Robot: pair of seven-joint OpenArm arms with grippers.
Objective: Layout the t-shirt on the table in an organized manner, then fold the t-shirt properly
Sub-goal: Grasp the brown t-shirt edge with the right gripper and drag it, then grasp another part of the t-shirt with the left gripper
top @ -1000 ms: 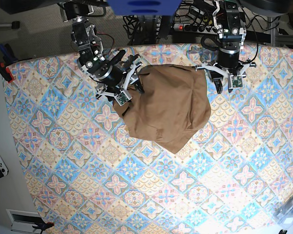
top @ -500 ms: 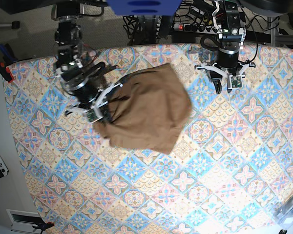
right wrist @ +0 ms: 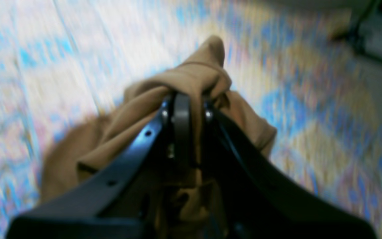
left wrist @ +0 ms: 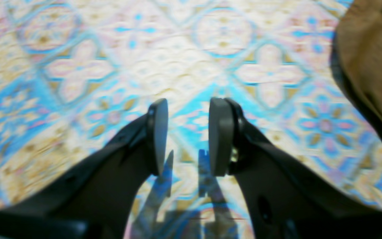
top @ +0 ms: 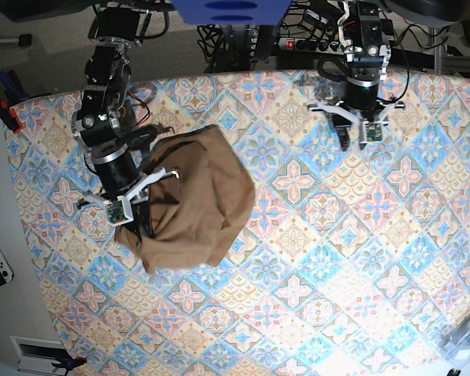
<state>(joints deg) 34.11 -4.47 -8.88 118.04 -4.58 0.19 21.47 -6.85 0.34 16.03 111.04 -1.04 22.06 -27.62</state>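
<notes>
Clearly the right claw (right wrist: 191, 109) is clamped on a bunched fold of the t-shirt (top: 194, 200), brown cloth pinched between its closed pads and spilling down around both fingers. From overhead, the t-shirt lies crumpled on the bench (top: 313, 290), gathered against that claw. The left claw (left wrist: 187, 136) stands partly spread with nothing between its pads, raised over bare patterned cloth well away from the t-shirt, though a brown edge shows at the side of its wrist view. The right wrist view is blurred.
</notes>
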